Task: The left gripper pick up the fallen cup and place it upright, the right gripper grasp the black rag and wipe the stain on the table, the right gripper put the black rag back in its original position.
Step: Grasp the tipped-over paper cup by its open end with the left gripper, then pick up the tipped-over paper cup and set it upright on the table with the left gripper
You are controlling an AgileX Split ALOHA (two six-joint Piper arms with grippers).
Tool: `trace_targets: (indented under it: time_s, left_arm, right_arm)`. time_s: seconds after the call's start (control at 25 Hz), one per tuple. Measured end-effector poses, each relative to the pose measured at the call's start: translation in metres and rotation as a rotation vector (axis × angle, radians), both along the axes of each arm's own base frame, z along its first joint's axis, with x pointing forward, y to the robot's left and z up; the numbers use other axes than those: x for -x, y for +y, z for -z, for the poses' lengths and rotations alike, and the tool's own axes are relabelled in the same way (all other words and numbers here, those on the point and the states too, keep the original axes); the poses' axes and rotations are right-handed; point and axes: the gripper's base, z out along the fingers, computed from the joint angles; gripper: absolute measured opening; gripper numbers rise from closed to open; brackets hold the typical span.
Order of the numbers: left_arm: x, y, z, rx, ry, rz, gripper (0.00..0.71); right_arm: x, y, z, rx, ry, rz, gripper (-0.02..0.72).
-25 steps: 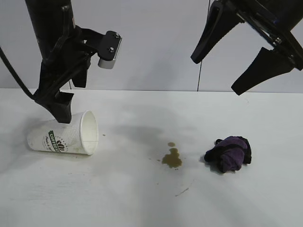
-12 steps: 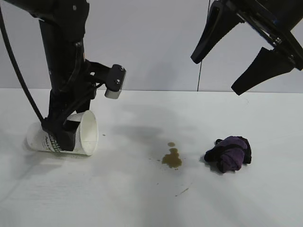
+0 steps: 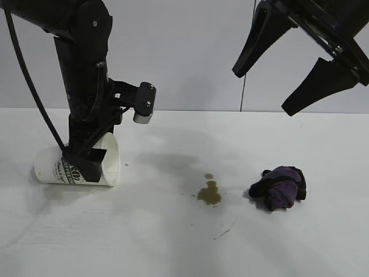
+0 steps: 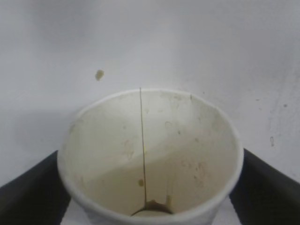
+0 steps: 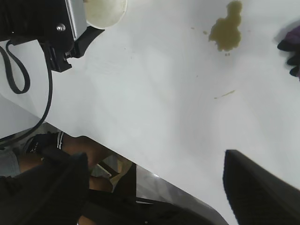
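Your left tool (image 3: 86, 164) is spread, its black fingers straddling the fallen white paper cup (image 3: 69, 167), whose long axis lies flat along the table (image 3: 173, 242); the right tool (image 3: 288, 75) hangs spread above.

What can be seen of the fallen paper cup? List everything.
The white textured paper cup with a green logo band lies on its side on the white matte tabletop, open mouth toward the olive-brown stain. Inside are a seam line and brownish residue. The left hand straddles it, black fingers flanking its rim.
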Motion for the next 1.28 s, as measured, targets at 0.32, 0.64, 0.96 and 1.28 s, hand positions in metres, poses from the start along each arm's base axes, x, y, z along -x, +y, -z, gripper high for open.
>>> trace_targets:
  time_s: [0.32,0.64,0.96,1.28]
  left_arm:
    - [0.002,0.001,-0.021,0.043,-0.035,-0.069,0.559]
    - [-0.004,0.044,-0.102,0.584,0.022,-0.412,0.559]
    - [-0.015,0.154,-0.135,1.009,0.164,-0.642,0.558]
    - [-0.006,0.201,-0.115,1.160,0.122,-0.615,0.558]
  right_arm:
    - [0.000,0.000,0.000,0.000,0.000,0.000,0.547]
    - [0.000,0.000,0.000,0.000,0.004,-0.002,0.547]
    - [0.000,0.000,0.000,0.000,0.004,-0.002,0.547]
    - [0.000,0.000,0.000,0.000,0.004,-0.003,0.547]
